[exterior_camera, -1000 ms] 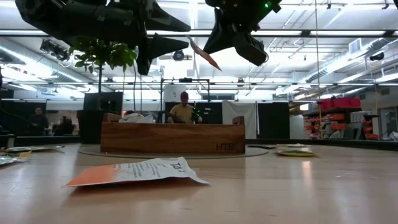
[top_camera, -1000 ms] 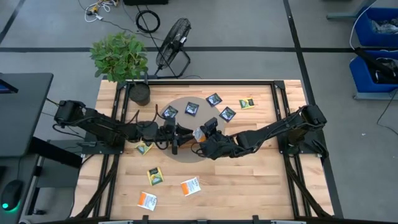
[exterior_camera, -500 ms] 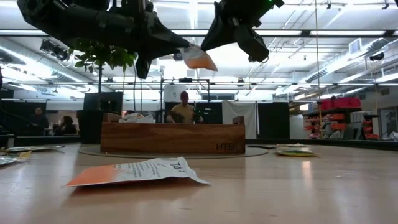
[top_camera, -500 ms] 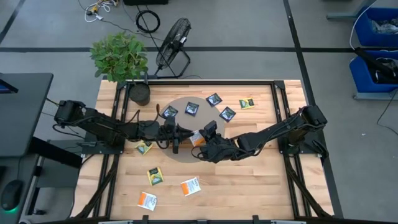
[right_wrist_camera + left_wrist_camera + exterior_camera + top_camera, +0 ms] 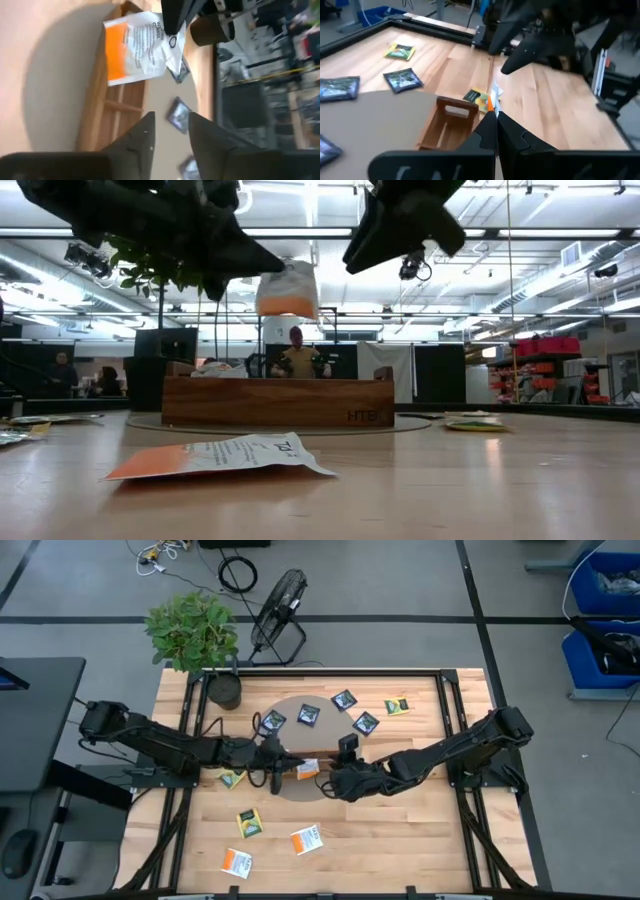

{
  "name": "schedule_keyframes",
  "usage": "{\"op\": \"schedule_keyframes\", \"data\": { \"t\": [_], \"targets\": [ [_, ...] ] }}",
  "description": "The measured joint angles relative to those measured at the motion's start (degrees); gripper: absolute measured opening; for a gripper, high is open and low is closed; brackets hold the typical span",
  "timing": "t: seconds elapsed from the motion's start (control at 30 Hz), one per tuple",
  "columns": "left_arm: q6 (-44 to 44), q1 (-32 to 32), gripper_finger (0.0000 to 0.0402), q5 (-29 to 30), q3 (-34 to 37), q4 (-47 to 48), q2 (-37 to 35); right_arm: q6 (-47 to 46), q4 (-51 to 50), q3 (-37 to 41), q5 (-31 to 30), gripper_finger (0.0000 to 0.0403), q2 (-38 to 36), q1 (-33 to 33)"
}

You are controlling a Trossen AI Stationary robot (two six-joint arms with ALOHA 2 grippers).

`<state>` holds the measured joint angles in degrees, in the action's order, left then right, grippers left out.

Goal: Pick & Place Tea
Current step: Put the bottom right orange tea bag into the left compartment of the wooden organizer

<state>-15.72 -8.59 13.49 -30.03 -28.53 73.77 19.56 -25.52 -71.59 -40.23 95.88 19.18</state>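
Left claw point(image 5: 288, 769) pinching orange-and-white sachet point(image 5: 286, 289) above tray point(image 5: 278, 401); right claw point(image 5: 332, 780) spread, just beside

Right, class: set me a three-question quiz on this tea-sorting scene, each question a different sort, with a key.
1. True or false: the left end effector holds the orange-and-white sachet above the wooden tray.
2. Which end effector stands open beside it? A left, B right.
3. Fill in: the sachet lying nearest the low camera is orange and ____.

Key: 1 true; 2 B; 3 white.
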Motion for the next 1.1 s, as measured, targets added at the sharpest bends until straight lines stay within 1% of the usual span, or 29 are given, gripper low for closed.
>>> {"op": "schedule_keyframes", "data": {
  "t": [0.07,0.17,0.3,0.4,0.53,0.73,0.83,0.9,0.97,1.1],
  "targets": [
    [1.15,-0.34,0.0002,0.33,-0.02,3.6,-1.59,-2.96,-0.41,0.38,0.97,0.0144,-0.96,0.02],
    [1.97,-0.98,0.0002,0.61,0.03,8.31,-2.75,-5.05,0.78,2.54,2.18,0.0153,-2.12,0.24],
    [2.97,-2.15,0.0002,1.32,0.99,9.29,-3.07,-6.17,5.53,7.44,2.39,0.0155,-3.98,0.6],
    [3.02,-3.74,0.0002,4.11,2.83,8.9,-3.96,-7.37,10.14,11.61,2.27,0.0153,-5.76,1.04],
    [4.64,-5.87,0.0002,7.27,5.51,8.95,-7.94,-8.46,14.69,15.74,1.88,0.0148,-7.88,1.74],
    [10.69,-7.77,0.0002,7.6,8.8,8.83,-14.55,-10.76,18.74,19.59,1.78,0.0143,-9.44,2.18],
    [13.25,-7.71,0.0002,8.75,12.08,8.87,-17.29,-12.13,20.95,21.46,1.78,0.0143,-9.53,2.29],
    [13.78,-7.19,0.0002,10.64,14.01,6.05,-18.34,-12.84,22.73,23.02,1.81,0.0143,-9.53,2.29],
    [15.24,-6.52,0.0002,11.4,15.92,5.32,-19.86,-13.31,24.37,24.26,1.8,0.0143,-9.53,2.29],
    [18.55,-4.78,0.0002,10.55,17.83,2.56,-20.72,-13.75,27.6,26.47,1.73,0.0143,-9.51,2.29]
  ]
}}
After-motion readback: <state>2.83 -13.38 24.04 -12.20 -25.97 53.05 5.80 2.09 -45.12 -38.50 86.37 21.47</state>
